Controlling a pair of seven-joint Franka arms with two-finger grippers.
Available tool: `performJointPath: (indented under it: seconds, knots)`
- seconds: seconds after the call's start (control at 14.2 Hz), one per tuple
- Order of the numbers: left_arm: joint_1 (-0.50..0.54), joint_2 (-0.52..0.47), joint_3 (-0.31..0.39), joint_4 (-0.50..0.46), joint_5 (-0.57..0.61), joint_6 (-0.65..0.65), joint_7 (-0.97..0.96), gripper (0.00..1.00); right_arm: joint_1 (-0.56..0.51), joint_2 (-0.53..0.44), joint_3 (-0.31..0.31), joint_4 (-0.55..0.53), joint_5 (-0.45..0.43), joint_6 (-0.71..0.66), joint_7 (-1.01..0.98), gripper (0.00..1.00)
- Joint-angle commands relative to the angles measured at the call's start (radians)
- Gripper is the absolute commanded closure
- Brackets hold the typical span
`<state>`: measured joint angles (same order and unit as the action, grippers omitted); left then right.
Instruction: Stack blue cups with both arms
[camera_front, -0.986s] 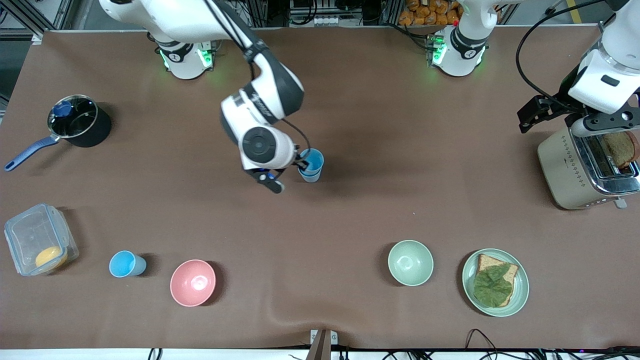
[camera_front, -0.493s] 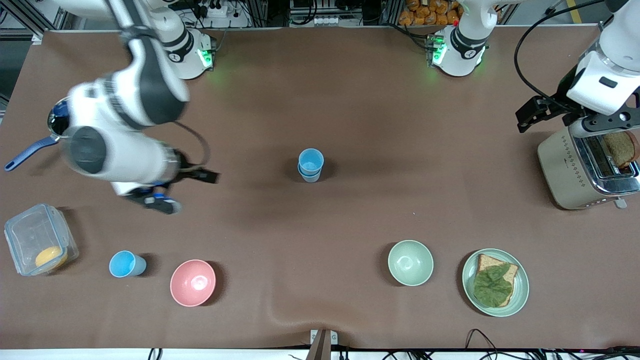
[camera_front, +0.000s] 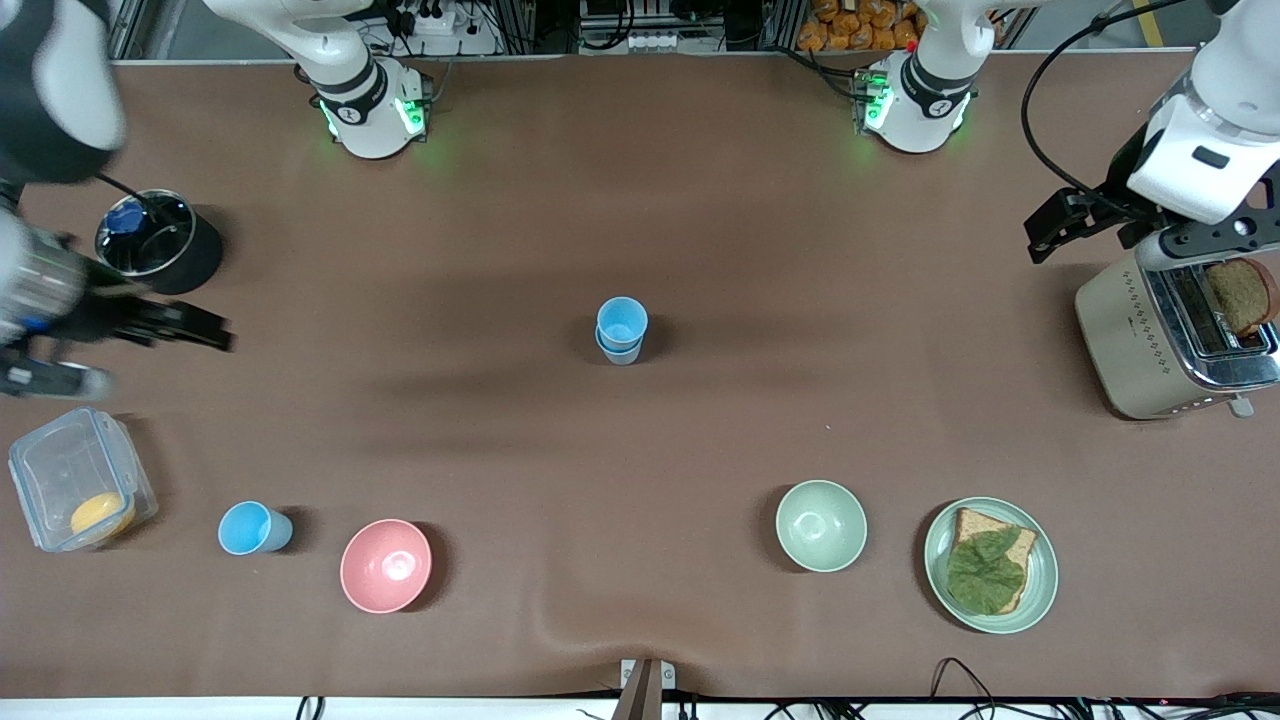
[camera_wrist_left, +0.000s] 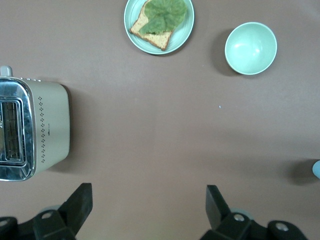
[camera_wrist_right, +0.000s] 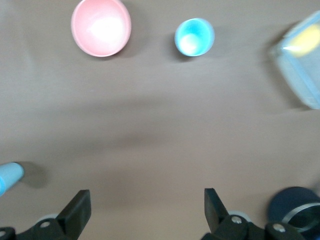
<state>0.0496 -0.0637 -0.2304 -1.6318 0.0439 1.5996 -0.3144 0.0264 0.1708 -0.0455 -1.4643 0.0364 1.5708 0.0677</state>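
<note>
Two sky-blue cups (camera_front: 622, 329) stand nested in a stack at the middle of the table; the stack shows at the edge of the right wrist view (camera_wrist_right: 9, 177) and as a sliver in the left wrist view (camera_wrist_left: 316, 169). A single blue cup (camera_front: 255, 528) stands upright near the front camera, beside the pink bowl; it also shows in the right wrist view (camera_wrist_right: 194, 37). My right gripper (camera_front: 145, 358) is open and empty over the table between the saucepan and the plastic box, its jaws wide in its wrist view (camera_wrist_right: 147, 202). My left gripper (camera_front: 1140, 235) is open and empty over the table beside the toaster (camera_wrist_left: 149, 200).
A black saucepan (camera_front: 158, 243) with a blue handle and a clear plastic box (camera_front: 80, 478) sit at the right arm's end. A pink bowl (camera_front: 386, 565), a pale green bowl (camera_front: 821, 526) and a plate (camera_front: 1040, 600) with bread lie near the front camera. A toaster (camera_front: 1150, 330) stands at the left arm's end.
My right gripper let go of the upper cup on the stack and swung away toward the right arm's end of the table. The stack stays put. The left arm has barely moved.
</note>
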Motion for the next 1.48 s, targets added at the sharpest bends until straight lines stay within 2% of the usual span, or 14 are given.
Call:
performJointPath:
  seconds: [0.0, 0.21, 0.99, 1.13, 1.41]
  knots:
    - [0.006, -0.002, 0.006, 0.029, -0.015, -0.020, 0.052, 0.00, -0.069, -0.092, 0.088, -0.037, -0.073, -0.057, 0.004, 0.00]
    - [0.007, -0.001, 0.006, 0.040, -0.009, -0.032, 0.057, 0.00, -0.100, -0.175, 0.092, -0.128, -0.070, -0.048, 0.000, 0.00]
    - [0.033, -0.002, 0.006, 0.040, -0.025, -0.047, 0.078, 0.00, -0.094, -0.179, 0.088, -0.122, -0.062, -0.009, -0.013, 0.00]
    - [0.035, -0.002, 0.008, 0.040, -0.070, -0.066, 0.067, 0.00, -0.092, -0.175, 0.088, -0.120, -0.062, -0.011, -0.013, 0.00]
    - [0.058, -0.001, 0.006, 0.041, -0.085, -0.079, 0.067, 0.00, -0.092, -0.177, 0.088, -0.119, -0.065, -0.015, -0.013, 0.00]
